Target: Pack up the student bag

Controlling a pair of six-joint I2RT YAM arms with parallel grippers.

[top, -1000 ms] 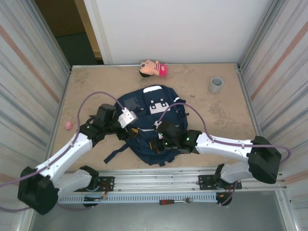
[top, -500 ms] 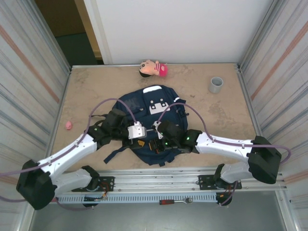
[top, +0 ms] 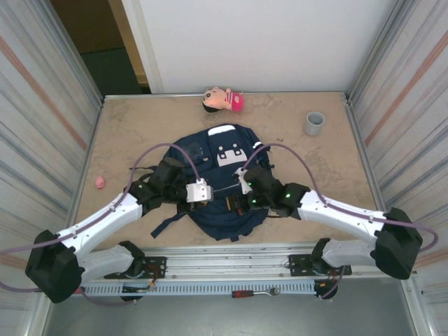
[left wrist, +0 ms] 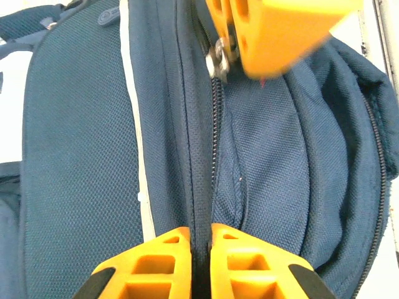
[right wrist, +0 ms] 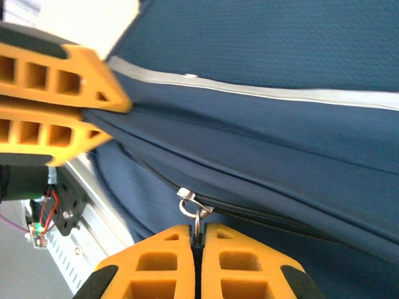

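Navy-blue fabric backpack with white and grey stripes, one item, lying flat at the middle of the beige table, between the two arms. Holding it: left gripper, orange fingers pressed together on a raised ridge of the backpack's cloth just beside the zip line; right gripper, fingers pinched on the metal zipper pull, facing the left gripper at close range along the same zip. Also on the table, all well apart from the backpack: doll with pink striped body, at the far edge; grey cup, upright, far right; small pink object, near the left edge.
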